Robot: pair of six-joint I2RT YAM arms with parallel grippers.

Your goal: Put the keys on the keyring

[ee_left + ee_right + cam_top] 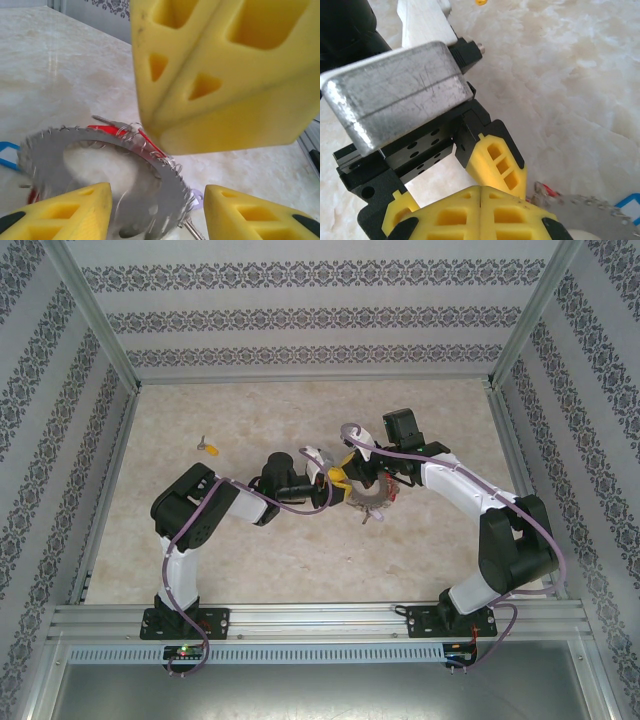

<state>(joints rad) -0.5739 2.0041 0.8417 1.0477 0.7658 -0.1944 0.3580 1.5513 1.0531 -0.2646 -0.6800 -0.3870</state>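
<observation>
The keyring is tilted above the table, right of centre and between the two arms. It is a grey metal ring, its rim fringed with small wire loops and keys. A red tag peeks out at its far edge, and a blue tag sticks out on the left of the left wrist view.

The left end effector sits low over the ring's near side with its yellow fingers about half apart. The ring's near edge lies in the gap between them, but nothing looks clamped (one finger overlaps the band and the other stands just clear of the rim).

The right end effector comes in from the opposite side with its two yellow pads pressed flat together and nothing visible between them. In the left wrist view its tip hangs just over the far rim beside the red tag; I cannot tell whether it touches the ring.

One loose key with a yellow head lies well apart from all this, on the far left of the table.
</observation>
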